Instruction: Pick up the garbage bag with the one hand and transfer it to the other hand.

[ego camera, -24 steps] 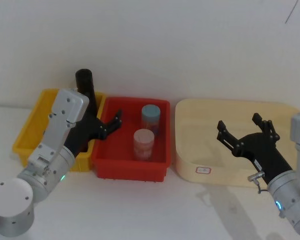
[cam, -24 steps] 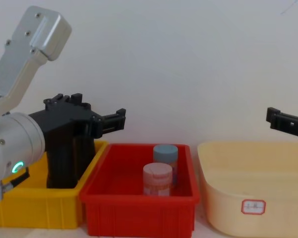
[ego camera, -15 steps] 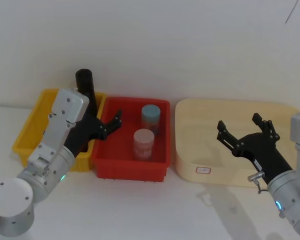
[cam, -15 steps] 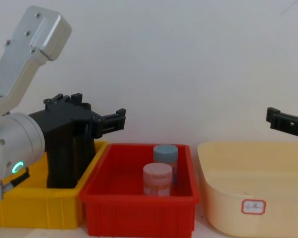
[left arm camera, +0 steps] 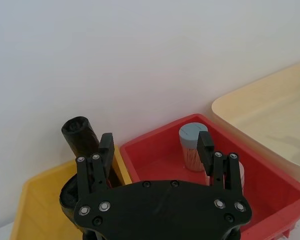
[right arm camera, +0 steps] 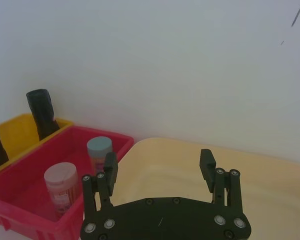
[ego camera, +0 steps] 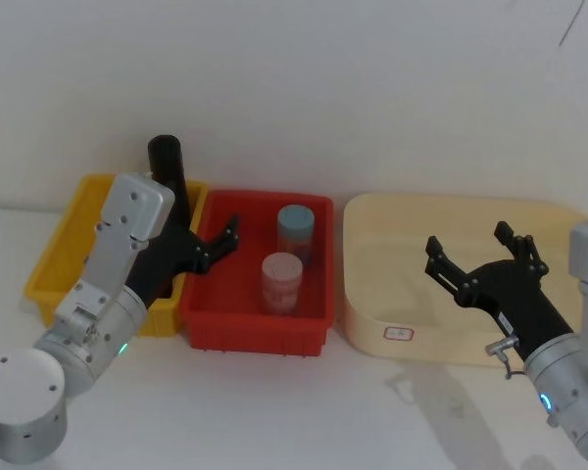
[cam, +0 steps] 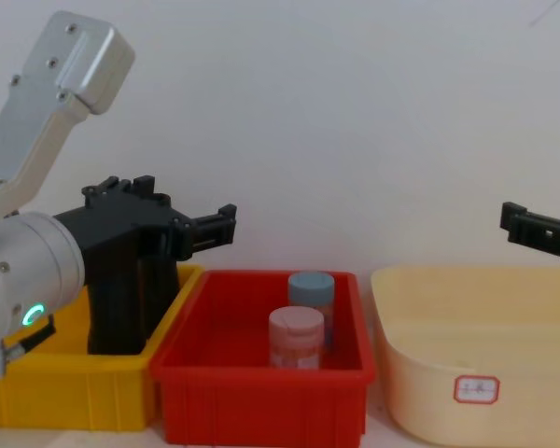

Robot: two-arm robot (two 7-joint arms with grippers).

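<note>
We see the bag (ego camera: 165, 157) as matt black plastic film, creased at its rim. The yellow bin (ego camera: 54, 264) and red bin (ego camera: 255, 331) are smooth, glossy plastic; the beige tub (ego camera: 367, 323) looks matt. The left hand (left arm camera: 156, 145) and right hand (right arm camera: 158, 162) are matt black plastic with shiny screws (left arm camera: 104, 205); the arms (cam: 37, 103) are satin silver metal. The bench (ego camera: 274, 411) is smooth matt white.

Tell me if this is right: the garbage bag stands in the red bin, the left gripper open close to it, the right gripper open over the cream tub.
Wrong bin: the head view shows the garbage bag standing in the yellow bin, not the red bin. The left gripper is open close to it, the right gripper open over the cream tub.
</note>
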